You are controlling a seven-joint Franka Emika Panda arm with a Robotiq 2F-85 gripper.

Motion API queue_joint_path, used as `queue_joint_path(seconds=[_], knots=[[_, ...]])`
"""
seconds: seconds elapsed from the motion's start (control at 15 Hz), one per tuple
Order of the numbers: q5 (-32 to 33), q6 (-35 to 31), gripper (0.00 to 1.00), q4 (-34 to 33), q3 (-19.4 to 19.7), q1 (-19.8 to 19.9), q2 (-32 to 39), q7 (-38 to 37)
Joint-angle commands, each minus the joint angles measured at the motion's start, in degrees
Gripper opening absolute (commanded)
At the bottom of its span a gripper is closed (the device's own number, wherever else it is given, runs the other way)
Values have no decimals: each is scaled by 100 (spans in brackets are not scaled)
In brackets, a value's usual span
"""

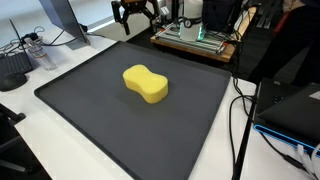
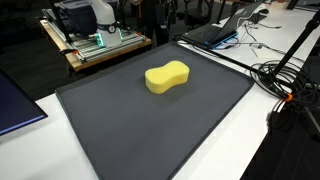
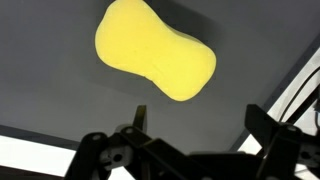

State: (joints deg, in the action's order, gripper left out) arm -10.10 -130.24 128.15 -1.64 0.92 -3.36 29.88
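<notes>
Your gripper point(image 3: 197, 120) hangs spread, back from the sponge point(image 3: 155, 50); cables point(image 2: 285, 76) and a laptop point(image 2: 215, 32) flank the dark mat point(image 2: 130, 130) on a white desk point(image 2: 258, 142).

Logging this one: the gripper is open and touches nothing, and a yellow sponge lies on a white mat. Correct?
One detail is wrong: the mat is dark grey, not white, as both exterior views show. The rest holds: the gripper is open and touches nothing in the wrist view, and the yellow sponge lies on that mat.
</notes>
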Motion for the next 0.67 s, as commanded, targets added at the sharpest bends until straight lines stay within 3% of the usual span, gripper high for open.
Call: queue_joint_path(seconds=[0.0, 0.6], knots=[[10, 9, 100, -7, 85, -87, 4, -10], [290, 478, 100, -1077, -196, -383, 903, -945]])
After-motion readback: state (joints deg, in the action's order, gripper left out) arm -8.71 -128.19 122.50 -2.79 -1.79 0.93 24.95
